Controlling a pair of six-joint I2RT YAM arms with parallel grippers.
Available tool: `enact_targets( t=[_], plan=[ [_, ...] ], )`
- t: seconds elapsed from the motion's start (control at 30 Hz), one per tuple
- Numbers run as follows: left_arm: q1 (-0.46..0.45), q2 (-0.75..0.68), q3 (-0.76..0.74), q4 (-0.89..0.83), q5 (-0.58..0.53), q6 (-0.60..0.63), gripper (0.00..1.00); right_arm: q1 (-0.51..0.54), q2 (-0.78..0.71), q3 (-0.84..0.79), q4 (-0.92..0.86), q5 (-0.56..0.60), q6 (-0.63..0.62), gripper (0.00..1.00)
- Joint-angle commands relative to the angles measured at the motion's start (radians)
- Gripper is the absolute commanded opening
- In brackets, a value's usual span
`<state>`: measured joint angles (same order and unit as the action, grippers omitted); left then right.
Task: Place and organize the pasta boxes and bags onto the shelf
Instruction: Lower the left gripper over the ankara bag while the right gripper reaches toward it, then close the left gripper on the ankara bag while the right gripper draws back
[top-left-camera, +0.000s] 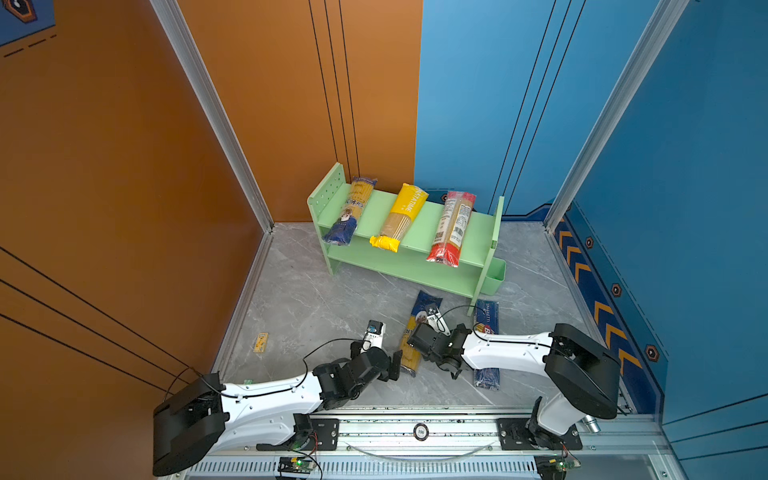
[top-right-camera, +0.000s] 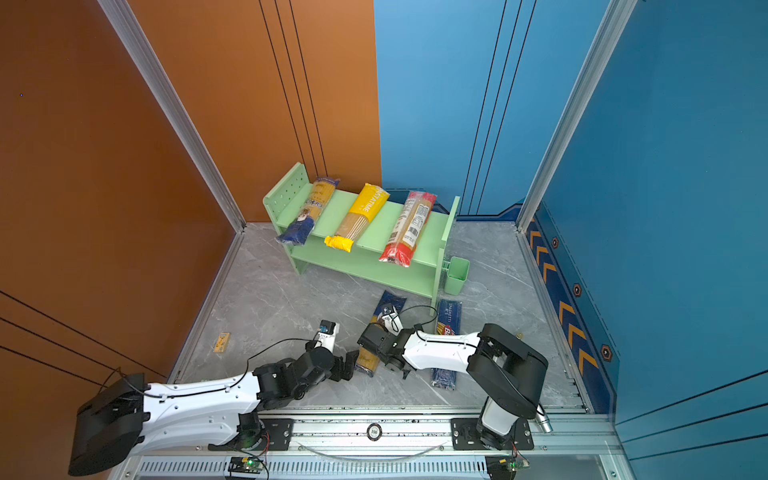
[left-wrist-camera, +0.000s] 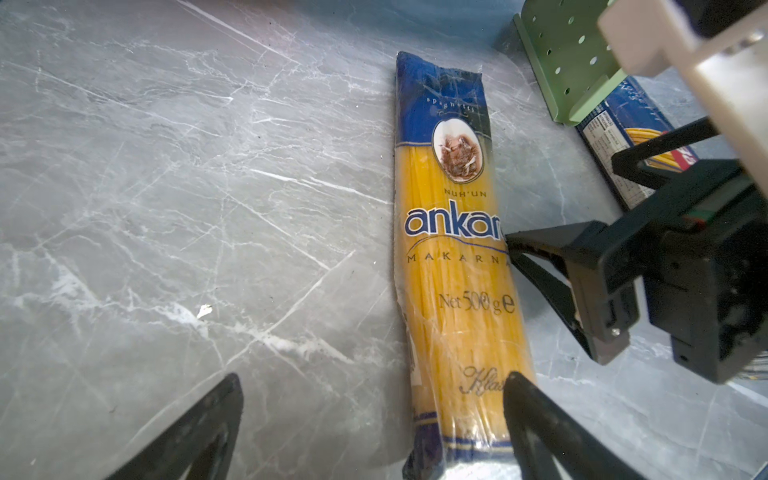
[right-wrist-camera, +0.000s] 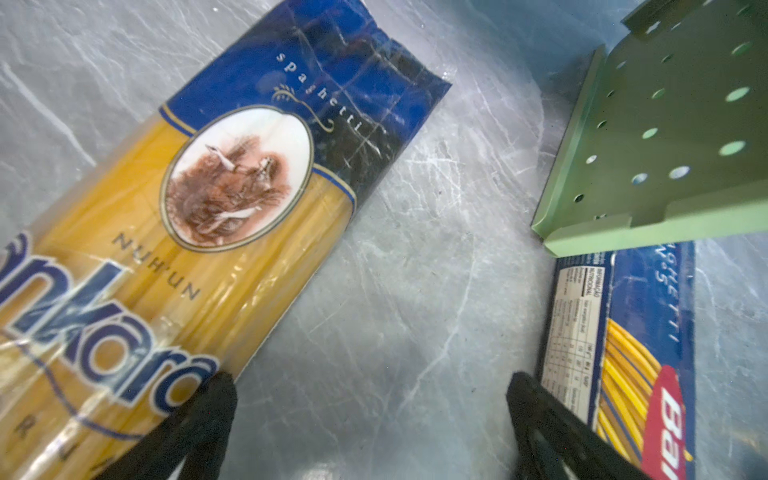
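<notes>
The light green shelf (top-left-camera: 428, 226) (top-right-camera: 382, 224) carries three pasta bags across its top tier: yellow-and-blue (top-left-camera: 351, 210), yellow (top-left-camera: 401, 218) and red-ended clear (top-left-camera: 453, 228). On the floor in front lies another yellow-and-blue bag (top-left-camera: 424, 307) (left-wrist-camera: 453, 249) (right-wrist-camera: 208, 208), with the dark blue Barilla box (top-left-camera: 486, 320) (right-wrist-camera: 648, 332) to its right, partly under my right arm. My left gripper (top-left-camera: 397, 365) (left-wrist-camera: 374, 380) is open at the bag's near end, one finger over it. My right gripper (top-left-camera: 434, 351) (right-wrist-camera: 372, 378) is open over bare floor between bag and box, one fingertip against the bag's side.
A small green bin (top-left-camera: 494, 276) hangs on the shelf's right end, and the perforated side panel (right-wrist-camera: 665, 145) stands just beyond the Barilla box. A tiny yellow box (top-left-camera: 260, 342) lies on the marble floor at the left. Orange and blue walls close in the space.
</notes>
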<state>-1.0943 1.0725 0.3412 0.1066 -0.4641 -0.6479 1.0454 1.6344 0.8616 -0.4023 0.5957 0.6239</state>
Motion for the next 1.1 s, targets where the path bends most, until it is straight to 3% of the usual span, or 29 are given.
enact_targets(
  t=[0.0,0.2,0.43,1.07],
  plan=[
    [-0.015,0.021,-0.007,0.024,-0.007,0.013,0.98,0.006,-0.062,0.007,-0.033,-0.009,-0.050,1.00],
    [-0.022,0.090,0.020,0.035,-0.006,0.026,0.98,-0.007,-0.198,-0.042,-0.099,0.014,-0.078,1.00],
    [-0.028,0.178,0.055,0.042,-0.017,0.042,0.98,-0.048,-0.385,-0.132,-0.115,-0.050,-0.108,1.00],
    [-0.056,0.424,0.163,0.069,-0.029,0.067,0.98,-0.188,-0.772,-0.293,-0.142,-0.127,-0.070,1.00]
  ],
)
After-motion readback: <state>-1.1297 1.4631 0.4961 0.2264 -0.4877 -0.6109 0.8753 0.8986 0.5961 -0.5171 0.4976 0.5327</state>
